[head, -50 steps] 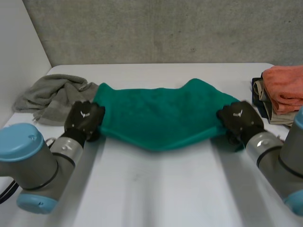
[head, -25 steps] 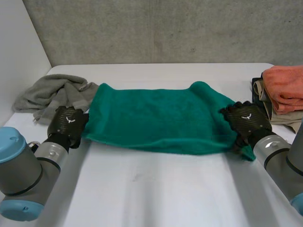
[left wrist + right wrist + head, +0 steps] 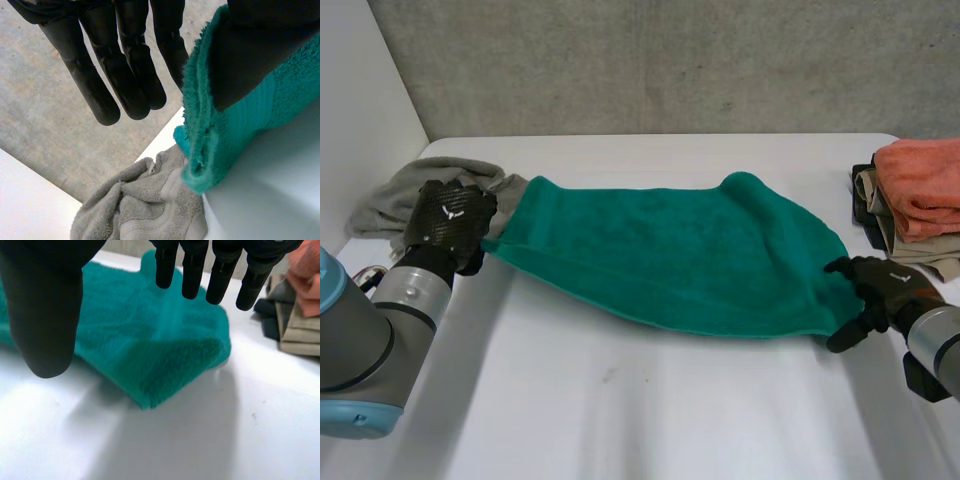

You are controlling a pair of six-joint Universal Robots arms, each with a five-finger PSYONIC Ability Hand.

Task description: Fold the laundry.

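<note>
A green towel (image 3: 670,250) lies folded across the middle of the white table (image 3: 640,410). My left hand (image 3: 448,222) is at the towel's left corner and is shut on it. In the left wrist view the towel's edge (image 3: 220,130) is caught at the thumb, while the fingers (image 3: 125,75) reach out straight beside it. My right hand (image 3: 875,288) rests just off the towel's near right corner, open. In the right wrist view its fingers (image 3: 192,270) hang straight above the towel's corner (image 3: 150,340) and hold nothing.
A crumpled grey towel (image 3: 425,195) lies at the back left, right behind my left hand, and also appears below the green edge in the left wrist view (image 3: 145,205). A stack of folded cloths with an orange one on top (image 3: 920,185) stands at the right edge.
My right hand has let go of the towel's right corner and drawn back toward the near right. My left hand has pulled the left corner further left, stretching the towel out.
</note>
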